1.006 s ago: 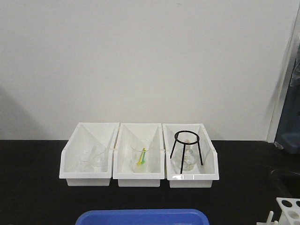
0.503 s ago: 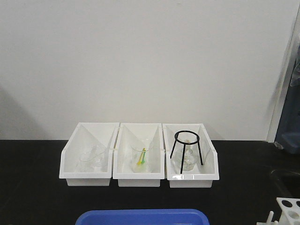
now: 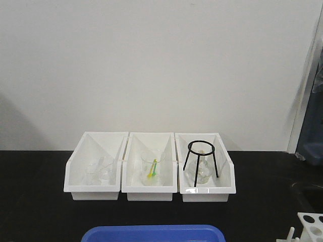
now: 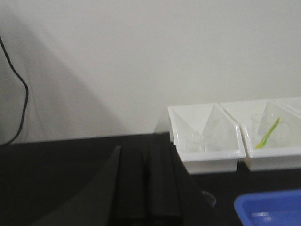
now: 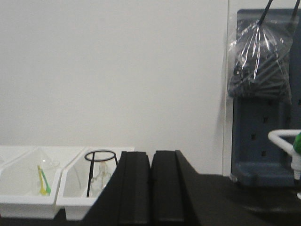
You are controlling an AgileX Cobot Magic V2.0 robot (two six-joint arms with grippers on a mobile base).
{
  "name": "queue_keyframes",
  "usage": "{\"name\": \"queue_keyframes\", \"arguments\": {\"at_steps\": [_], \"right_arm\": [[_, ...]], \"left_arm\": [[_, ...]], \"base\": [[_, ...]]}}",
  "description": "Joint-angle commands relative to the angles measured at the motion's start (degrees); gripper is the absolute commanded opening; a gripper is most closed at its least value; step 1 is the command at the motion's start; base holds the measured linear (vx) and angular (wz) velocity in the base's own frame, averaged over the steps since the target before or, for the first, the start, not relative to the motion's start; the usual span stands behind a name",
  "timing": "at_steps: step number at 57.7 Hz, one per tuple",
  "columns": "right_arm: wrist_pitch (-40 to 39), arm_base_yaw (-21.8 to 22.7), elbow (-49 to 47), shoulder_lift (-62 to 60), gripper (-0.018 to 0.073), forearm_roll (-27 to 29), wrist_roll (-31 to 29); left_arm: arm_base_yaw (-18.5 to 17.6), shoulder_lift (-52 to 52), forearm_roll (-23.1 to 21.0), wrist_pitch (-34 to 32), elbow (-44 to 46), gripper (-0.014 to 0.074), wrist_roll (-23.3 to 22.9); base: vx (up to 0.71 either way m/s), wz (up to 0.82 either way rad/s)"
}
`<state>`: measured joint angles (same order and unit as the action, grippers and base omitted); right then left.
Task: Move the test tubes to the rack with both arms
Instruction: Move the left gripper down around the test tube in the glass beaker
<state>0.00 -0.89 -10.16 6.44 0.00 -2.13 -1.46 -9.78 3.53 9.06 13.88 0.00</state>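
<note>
Two hands, and both are closed on nothing. The left hand (image 4: 148, 157) shows its dark fingers (image 4: 134, 188) side by side in its wrist view. The right hand (image 5: 151, 160) has its pads (image 5: 136, 188) together the same way, with only a thin seam between them. Neither arm shows in the front view, so I judge the reach has not begun.

No test tubes can be made out in any view. The blue tray (image 3: 151, 233) at 6 o'clock shows only its far rim and its inside is hidden. They may lie in there, but I cannot tell. The rack (image 3: 309, 223) sits at 5 o'clock, cut off by the corner and well apart from the bins (image 3: 150, 192).

To do this step well, each hand should open before it comes down. It should then close gently around a tube's middle so the slick glass neither swings nor slips. The tube should also be upright before it meets a rack hole.

For room, the dark tabletop (image 3: 35, 201) lies open at 9 o'clock, which gives the left arm plenty of space. The bins stand in a tight row at 12 o'clock from the tray. The black tripod (image 3: 202, 147) rises above the rightmost bin's rim, so low sweeps should stop short of it. At 3 o'clock a blue panel (image 5: 263, 150) with a hanging bag (image 5: 261, 61) stands close by, so the right arm looks more hemmed in near the rack.
</note>
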Motion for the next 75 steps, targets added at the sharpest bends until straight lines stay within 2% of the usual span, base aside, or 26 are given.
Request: {"name": "queue_keyframes", "arguments": {"at_steps": [1, 9, 14, 23, 29, 34, 42, 46, 52, 61, 71, 73, 75], "right_arm": [[-2.88, 0.35, -2.0, 3.03, 0.0018, 0.0, 0.02], [-2.76, 0.35, -2.0, 5.68, 0.0065, 0.0, 0.2], [-2.81, 0.35, -2.0, 7.17, 0.0113, 0.0, 0.2], [-2.81, 0.35, -2.0, 8.36, 0.0246, 0.0, 0.2], [-2.82, 0.35, -2.0, 8.36, 0.0333, 0.0, 0.2], [-2.76, 0.35, -2.0, 8.36, 0.0388, 0.0, 0.2], [-2.76, 0.35, -2.0, 8.36, 0.0432, 0.0, 0.2], [-2.76, 0.35, -2.0, 8.36, 0.0432, 0.0, 0.2], [-2.76, 0.35, -2.0, 8.36, 0.0432, 0.0, 0.2], [-1.95, 0.35, -2.0, 8.36, 0.0432, 0.0, 0.2], [-1.03, 0.35, -2.0, 8.36, 0.0432, 0.0, 0.2], [-1.03, 0.35, -2.0, 8.36, 0.0432, 0.0, 0.2], [-1.03, 0.35, -2.0, 8.36, 0.0432, 0.0, 0.2]], "left_arm": [[-0.12, -4.06, -0.13, -2.0, 1.93, 0.0048, 0.0], [-0.12, -7.95, -0.07, -1.84, 1.93, 0.0146, 0.0], [-0.12, -9.75, -0.07, -1.84, 1.93, 0.0258, -0.34], [-0.12, -11.88, -0.12, -1.79, 1.88, 0.0442, -0.34], [-0.12, -13.19, -0.27, -1.43, 1.92, 0.051, 0.0], [-0.18, -14.82, -0.27, 0.42, 1.92, 0.053, 2.05], [-0.75, -18.76, -1.41, 1.08, 1.87, 0.053, 13.31], [-1.75, -20.93, -4.22, -1.57, 1.87, 0.053, 17.84], [-3.72, -24.59, -9.32, -5.05, 1.87, 0.053, 21.46], [-6.44, -30.61, -11.25, -6.81, 1.87, 0.053, 23.21], [-6.96, -36.44, -11.15, -19.19, 1.87, 0.053, 23.21], [-6.96, -40.72, -10.89, -22.81, 1.93, 0.053, 23.21], [-6.96, -42.06, -10.67, -23.27, 1.93, 0.053, 23.21]], "base": [[0.0, 0.0], [0.0, 0.0], [0.0, 0.0], [0.0, 0.0], [0.0, 0.0], [0.0, 0.0], [0.0, 0.0], [0.0, 0.0], [0.0, 0.0], [0.0, 0.0], [0.0, 0.0], [0.0, 0.0], [0.0, 0.0]]}}
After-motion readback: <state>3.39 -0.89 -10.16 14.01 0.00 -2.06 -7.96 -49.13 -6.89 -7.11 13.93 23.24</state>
